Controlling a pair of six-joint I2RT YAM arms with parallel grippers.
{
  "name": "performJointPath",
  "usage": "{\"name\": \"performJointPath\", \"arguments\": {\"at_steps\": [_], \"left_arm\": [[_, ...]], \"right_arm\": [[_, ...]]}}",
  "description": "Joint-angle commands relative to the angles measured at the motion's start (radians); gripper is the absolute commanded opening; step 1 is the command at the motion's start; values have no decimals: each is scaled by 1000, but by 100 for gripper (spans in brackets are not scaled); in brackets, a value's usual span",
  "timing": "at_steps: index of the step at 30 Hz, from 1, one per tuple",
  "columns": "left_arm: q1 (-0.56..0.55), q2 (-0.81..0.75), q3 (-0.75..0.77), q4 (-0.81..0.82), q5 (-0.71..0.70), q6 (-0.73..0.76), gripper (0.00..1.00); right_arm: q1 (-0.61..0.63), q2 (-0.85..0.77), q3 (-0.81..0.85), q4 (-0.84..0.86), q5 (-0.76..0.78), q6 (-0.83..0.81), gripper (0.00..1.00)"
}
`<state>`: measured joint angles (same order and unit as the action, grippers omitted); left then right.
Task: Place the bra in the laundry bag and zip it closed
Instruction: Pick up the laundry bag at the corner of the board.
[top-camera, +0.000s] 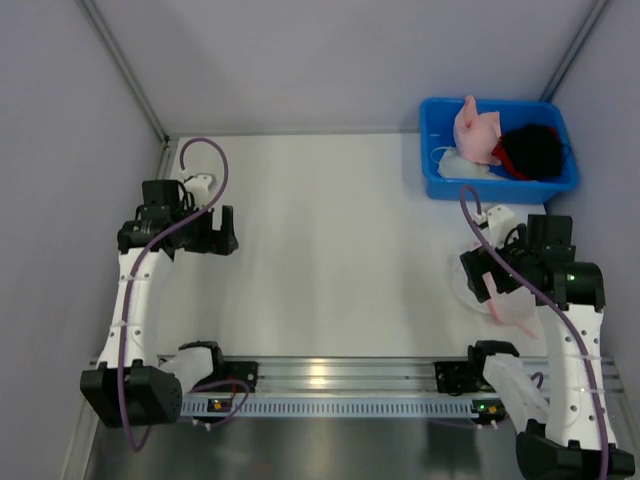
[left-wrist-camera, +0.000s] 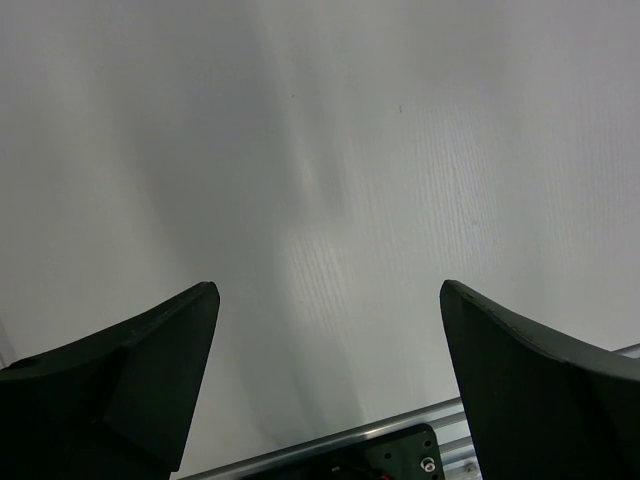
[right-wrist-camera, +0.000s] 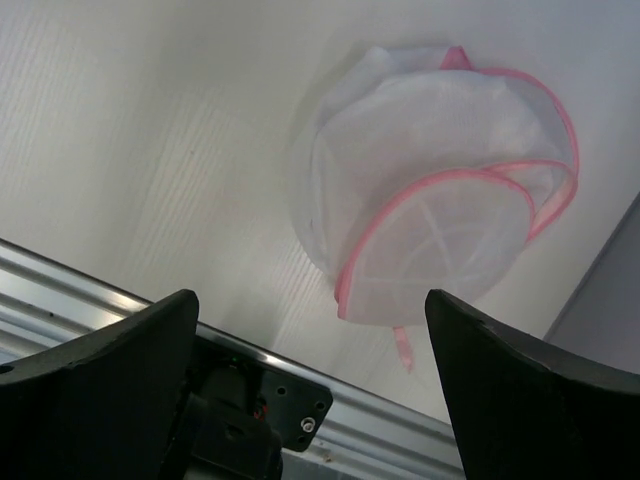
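The pink bra (top-camera: 475, 130) lies in a blue bin (top-camera: 437, 185) at the back right, next to a black and red garment (top-camera: 530, 150). The white mesh laundry bag with pink trim (right-wrist-camera: 440, 190) lies on the table at the near right, its pink-edged flap partly unzipped. It shows only partly in the top view (top-camera: 508, 308), under my right arm. My right gripper (right-wrist-camera: 310, 295) is open and empty, hovering above the bag's left part. My left gripper (left-wrist-camera: 328, 287) is open and empty over bare table at the left (top-camera: 226, 232).
The bin also holds a white item (top-camera: 458, 163). A metal rail (top-camera: 340, 375) with the arm bases runs along the near edge. Grey walls close in the table at left, back and right.
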<state>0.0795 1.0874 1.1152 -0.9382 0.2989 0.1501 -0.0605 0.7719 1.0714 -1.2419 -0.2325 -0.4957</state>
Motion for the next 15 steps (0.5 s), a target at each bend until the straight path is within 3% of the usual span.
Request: {"name": "performJointPath", "arguments": {"at_steps": [1, 4, 7, 15], "left_arm": [[0, 8, 24, 18, -1, -23, 98], [0, 14, 28, 19, 17, -30, 98], [0, 16, 26, 19, 31, -40, 98], [0, 35, 11, 19, 23, -46, 98]], "right_arm": [[13, 39, -43, 28, 89, -15, 95], [13, 93, -82, 67, 157, 6, 81], [13, 148, -99, 96, 203, 34, 74], [27, 257, -157, 234, 278, 83, 68]]}}
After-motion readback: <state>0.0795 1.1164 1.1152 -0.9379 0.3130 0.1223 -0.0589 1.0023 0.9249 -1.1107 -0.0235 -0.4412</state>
